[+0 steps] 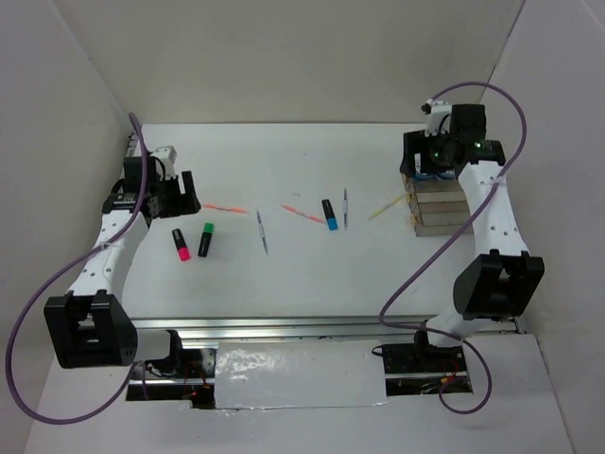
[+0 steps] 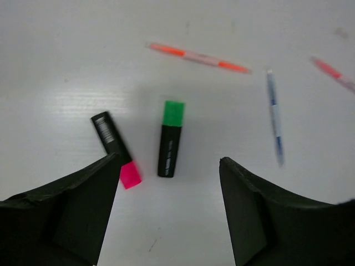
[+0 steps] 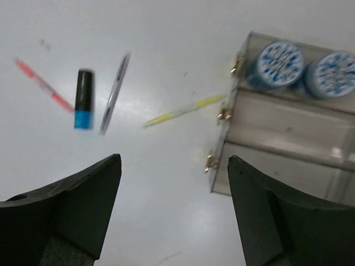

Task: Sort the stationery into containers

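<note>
Looking at both wrist views, we see the left fingers (image 2: pixel 77 216) spread wide, gripping nothing, over the white bench (image 2: pixel 66 66). Near them a pink-capped highlighter (image 2: pixel 115 148) and a green-capped highlighter (image 2: pixel 170 145) lie close but apart, with an orange stick (image 2: pixel 199 57) and a thin pen (image 2: pixel 275 116) beyond. The right fingers (image 3: pixel 72 216) are spread too and hold nothing, near the clear organiser tray (image 3: pixel 223 145) with two tape rolls (image 3: pixel 280 64) side by side in one end compartment; a yellow stick (image 3: pixel 186 110) lies just beside the tray, while a blue-capped highlighter (image 3: pixel 84 98) and a silver pen (image 3: pixel 115 93) sit well apart from it.
</note>
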`<state>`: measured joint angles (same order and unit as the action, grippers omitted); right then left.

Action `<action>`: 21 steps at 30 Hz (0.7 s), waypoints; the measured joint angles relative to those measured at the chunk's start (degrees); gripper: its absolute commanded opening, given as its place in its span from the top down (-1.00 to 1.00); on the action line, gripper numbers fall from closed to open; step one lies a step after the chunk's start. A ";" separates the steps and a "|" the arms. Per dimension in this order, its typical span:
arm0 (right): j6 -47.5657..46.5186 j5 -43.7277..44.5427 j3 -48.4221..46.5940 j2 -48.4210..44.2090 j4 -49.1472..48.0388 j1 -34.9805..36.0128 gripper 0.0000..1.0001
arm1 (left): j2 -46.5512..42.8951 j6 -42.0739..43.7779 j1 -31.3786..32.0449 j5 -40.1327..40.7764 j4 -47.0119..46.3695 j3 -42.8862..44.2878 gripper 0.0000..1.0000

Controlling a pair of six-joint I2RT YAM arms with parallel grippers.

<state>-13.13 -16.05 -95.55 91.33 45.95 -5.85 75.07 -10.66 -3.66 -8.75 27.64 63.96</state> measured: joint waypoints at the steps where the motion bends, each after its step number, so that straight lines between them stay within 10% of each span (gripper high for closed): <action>1: 0.31 -0.35 2.91 -1.31 -0.09 0.74 -0.63 | 0.26 -0.17 -0.76 1.53 0.83 -0.63 -0.62; 9: 2.75 -1.36 20.35 -4.07 -1.03 6.08 -0.51 | 6.32 -3.15 -4.37 10.78 4.15 -3.61 -0.41; 21: 2.51 -1.44 22.05 -8.26 -1.86 8.63 -0.47 | 20.44 -4.57 -5.64 12.92 3.65 -3.98 -0.20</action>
<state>-10.61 -17.50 -73.49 83.07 44.10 2.79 95.50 -15.22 -9.30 4.16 31.29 59.99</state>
